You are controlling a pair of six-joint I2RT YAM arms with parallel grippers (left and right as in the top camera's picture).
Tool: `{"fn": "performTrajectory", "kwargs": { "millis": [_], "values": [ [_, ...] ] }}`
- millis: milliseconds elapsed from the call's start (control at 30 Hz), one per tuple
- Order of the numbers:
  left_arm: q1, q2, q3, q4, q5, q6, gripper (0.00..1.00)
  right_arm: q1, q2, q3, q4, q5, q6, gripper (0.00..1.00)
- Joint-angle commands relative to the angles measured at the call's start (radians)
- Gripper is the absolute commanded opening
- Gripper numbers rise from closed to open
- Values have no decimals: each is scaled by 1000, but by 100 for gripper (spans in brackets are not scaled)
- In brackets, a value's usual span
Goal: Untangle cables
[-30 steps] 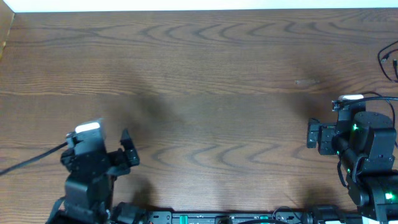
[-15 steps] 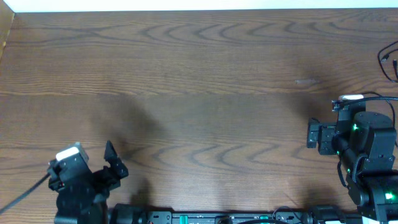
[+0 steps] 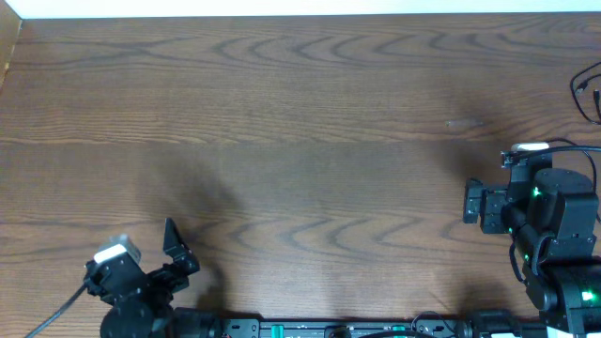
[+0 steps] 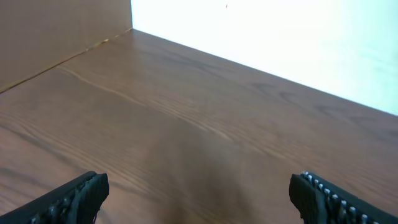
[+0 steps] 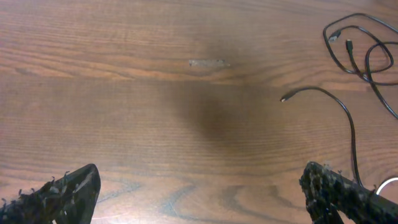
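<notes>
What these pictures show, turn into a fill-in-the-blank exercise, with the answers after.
1. The left gripper and the right gripper both stand ___, with nothing between their fingers.
2. The thin cable that ends in a small plug is ___ in colour.
3. In the overhead view, the cable loops show at the ___-hand edge of the table.

Missing words: open; black; right.

Overhead straight down on table (image 3: 300, 113); left wrist view forward-facing, right wrist view down on table
</notes>
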Motion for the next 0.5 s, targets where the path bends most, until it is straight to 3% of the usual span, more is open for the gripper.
{"fn": "performTrajectory", "kwargs": {
  "millis": [0, 467],
  "values": [
    [5, -35, -29, 8, -3, -9, 98, -4, -8, -3, -1, 14, 17, 99],
    [9, -38, -87, 79, -3, -13, 98, -4, -8, -3, -1, 14, 17, 99]
  ]
}}
